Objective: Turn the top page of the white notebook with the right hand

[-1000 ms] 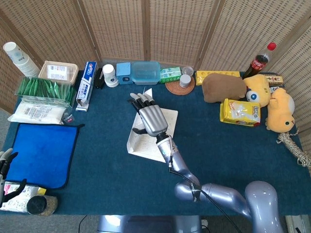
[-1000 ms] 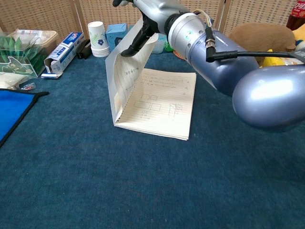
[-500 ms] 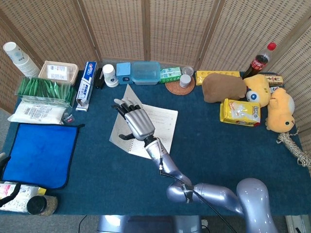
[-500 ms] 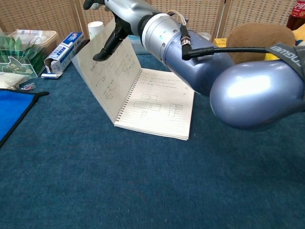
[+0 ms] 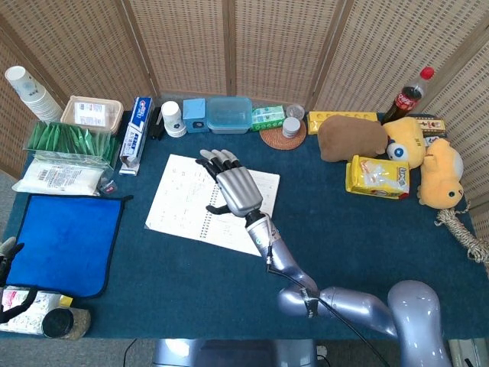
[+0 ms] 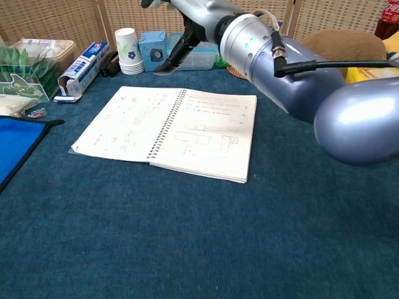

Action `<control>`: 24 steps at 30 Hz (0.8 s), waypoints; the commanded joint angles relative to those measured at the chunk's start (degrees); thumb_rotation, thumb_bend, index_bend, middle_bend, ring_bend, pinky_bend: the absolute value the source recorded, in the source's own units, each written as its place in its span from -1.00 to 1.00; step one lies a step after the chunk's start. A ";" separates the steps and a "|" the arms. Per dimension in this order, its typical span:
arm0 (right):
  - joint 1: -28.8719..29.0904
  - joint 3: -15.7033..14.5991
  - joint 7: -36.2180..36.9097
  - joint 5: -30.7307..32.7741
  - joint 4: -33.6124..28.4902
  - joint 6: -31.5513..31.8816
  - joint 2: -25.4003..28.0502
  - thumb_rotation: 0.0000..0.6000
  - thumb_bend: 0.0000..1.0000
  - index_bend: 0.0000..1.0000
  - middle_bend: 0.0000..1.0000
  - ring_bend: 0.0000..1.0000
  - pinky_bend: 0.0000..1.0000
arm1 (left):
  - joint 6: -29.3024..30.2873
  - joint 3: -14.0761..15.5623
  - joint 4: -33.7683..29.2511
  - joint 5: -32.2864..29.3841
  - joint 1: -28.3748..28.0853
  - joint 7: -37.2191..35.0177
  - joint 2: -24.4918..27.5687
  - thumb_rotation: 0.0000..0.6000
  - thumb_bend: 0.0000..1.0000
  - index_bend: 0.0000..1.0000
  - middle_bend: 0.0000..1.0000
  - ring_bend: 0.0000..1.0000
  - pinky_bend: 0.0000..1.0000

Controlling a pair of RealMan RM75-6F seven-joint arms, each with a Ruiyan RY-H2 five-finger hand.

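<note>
— While the notebook [image 5: 212,200] lies open and flat on the blue table [image 5: 344,245], where does the right hand [image 5: 233,187] stand to it?

— Above it, raised clear of the paper. Seen from the head camera, the hand hangs over the spiral binding, fingers [image 5: 218,159] pointing toward the far edge of the table and slightly apart, holding nothing. The chest camera shows the thumb [image 6: 176,55] angled down over the far edge of the notebook, with open air between it and the sheet.

— And the turned page [image 6: 124,123]?

— It lies flat to the left of the binding, its long side running along the spiral. The next sheet is exposed on the right.

— Which hand is nearer?

— The right, by far. The left hand [image 5: 9,283] shows only as dark fingers at the left edge, well apart from the notebook; whether they are spread or curled cannot be told.

— So what remains?

— By the look of it, little: the page appears fully turned, and the hand need only draw away.
</note>
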 commanded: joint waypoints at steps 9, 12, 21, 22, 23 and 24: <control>-7.11 -7.62 0.30 -4.79 -5.07 2.99 8.84 1.00 -0.82 -0.70 -0.71 -0.79 -0.74 | -1.76 -0.13 -0.74 0.07 -1.10 1.09 0.00 1.00 -0.39 -0.61 -0.85 -0.96 -1.00; -10.29 -11.14 -1.56 -6.49 -6.57 4.68 12.50 1.00 -0.82 -0.69 -0.71 -0.80 -0.73 | -2.39 -0.25 -0.79 0.21 -1.62 1.31 -0.10 1.00 -0.39 -0.61 -0.85 -0.96 -1.00; -18.04 -15.95 -4.49 -7.02 -10.34 10.16 19.07 1.00 -0.82 -0.69 -0.71 -0.81 -0.74 | -4.03 -0.25 -1.19 -0.08 -2.56 2.08 -0.28 1.00 -0.39 -0.61 -0.85 -0.96 -1.00; -18.82 -16.34 -4.95 -6.92 -10.74 10.71 19.65 1.00 -0.82 -0.69 -0.71 -0.81 -0.74 | -4.21 -0.28 -1.26 -0.10 -2.70 2.17 -0.32 1.00 -0.39 -0.61 -0.85 -0.96 -1.00; -19.86 -16.86 -5.64 -6.70 -11.09 11.52 20.35 1.00 -0.82 -0.70 -0.71 -0.81 -0.74 | -4.41 -0.32 -1.26 -0.11 -2.85 2.32 -0.39 1.00 -0.39 -0.61 -0.85 -0.96 -1.00; -20.73 -17.33 -6.21 -6.79 -11.63 12.33 20.92 1.00 -0.82 -0.70 -0.71 -0.81 -0.74 | -4.56 -0.37 -1.23 -0.19 -2.96 2.48 -0.47 1.00 -0.39 -0.61 -0.85 -0.96 -1.00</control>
